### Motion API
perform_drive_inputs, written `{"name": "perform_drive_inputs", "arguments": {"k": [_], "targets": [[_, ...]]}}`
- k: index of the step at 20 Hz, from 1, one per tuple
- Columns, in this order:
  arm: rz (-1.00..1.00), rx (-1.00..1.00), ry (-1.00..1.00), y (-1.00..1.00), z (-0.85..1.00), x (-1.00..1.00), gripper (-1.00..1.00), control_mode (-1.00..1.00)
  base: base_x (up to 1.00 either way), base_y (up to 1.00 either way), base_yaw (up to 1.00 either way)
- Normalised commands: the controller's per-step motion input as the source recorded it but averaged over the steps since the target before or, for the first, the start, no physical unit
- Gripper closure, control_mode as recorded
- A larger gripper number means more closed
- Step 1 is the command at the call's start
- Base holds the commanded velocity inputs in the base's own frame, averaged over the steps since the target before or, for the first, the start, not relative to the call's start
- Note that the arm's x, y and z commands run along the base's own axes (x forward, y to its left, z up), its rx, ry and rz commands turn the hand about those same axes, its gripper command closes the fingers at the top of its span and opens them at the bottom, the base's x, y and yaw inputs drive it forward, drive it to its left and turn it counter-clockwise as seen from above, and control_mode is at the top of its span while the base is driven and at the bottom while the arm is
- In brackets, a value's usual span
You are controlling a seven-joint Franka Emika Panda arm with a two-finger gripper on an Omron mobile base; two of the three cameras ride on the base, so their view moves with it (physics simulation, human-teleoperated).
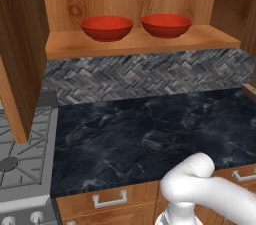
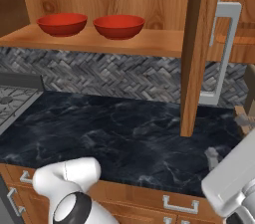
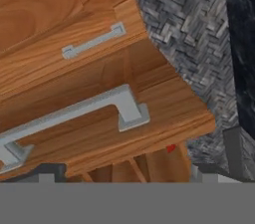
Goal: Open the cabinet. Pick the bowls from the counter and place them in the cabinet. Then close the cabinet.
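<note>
Two bowls point(image 1: 106, 27) point(image 1: 166, 25) are sitting side by side on the cabinet point(image 2: 124, 43) shelf, so the counter point(image 1: 150, 129) is showing no bowls and (judging from how things lie) only the closing step is remaining.

Both doors are standing open. The right door point(image 2: 196, 49) is swinging out toward the room, edge-on in the right base view, with its long silver bar handle point(image 2: 222, 54) running vertically on the outer face.

The claw point(image 3: 127, 175) is pointing at that door: its two dark tips are showing at the bottom of the hand view, well apart with nothing between them, so the jaws are standing wide and holding nothing.

Directly ahead of the claw the handle point(image 3: 74, 116) is lying across the view, its long axis crossing the gap between the tips slightly tilted (the hand is rolled, so vertical in the room is reading as near-horizontal here). Its nearer mount is sitting just above and between the tips. I cannot tell whether the tips are touching the door yet.

Next move is probably hinging on that: the door face is lying straight ahead, so pushing or gripping along the bar should swing it shut. The left door point(image 1: 20, 49) is lying far off to the claw's other side.
</note>
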Motion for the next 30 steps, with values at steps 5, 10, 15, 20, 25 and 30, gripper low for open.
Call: {"name": "perform_drive_inputs", "arguments": {"k": [5,10,15,20,25,30], "targets": [[0.08,-0.03,-0.14,-0.06,-0.43,0.34,-1.0,-1.0,0.0,0.0,0.0],[0.04,-0.04,-0.26,0.01,-0.53,0.2,-1.0,-1.0,0.0,0.0,0.0],[0.0,0.0,-0.03,0.0,-0.04,0.37,-1.0,-1.0,0.0,0.0,0.0],[0.0,0.0,0.0,0.0,-0.02,0.38,-1.0,-1.0,0.0,0.0,0.0],[0.0,0.0,-0.01,0.08,-0.18,0.28,-1.0,-1.0,0.0,0.0,0.0],[0.0,-0.02,-0.03,0.3,-0.11,0.27,-1.0,-1.0,0.0,0.0,0.0]]}}
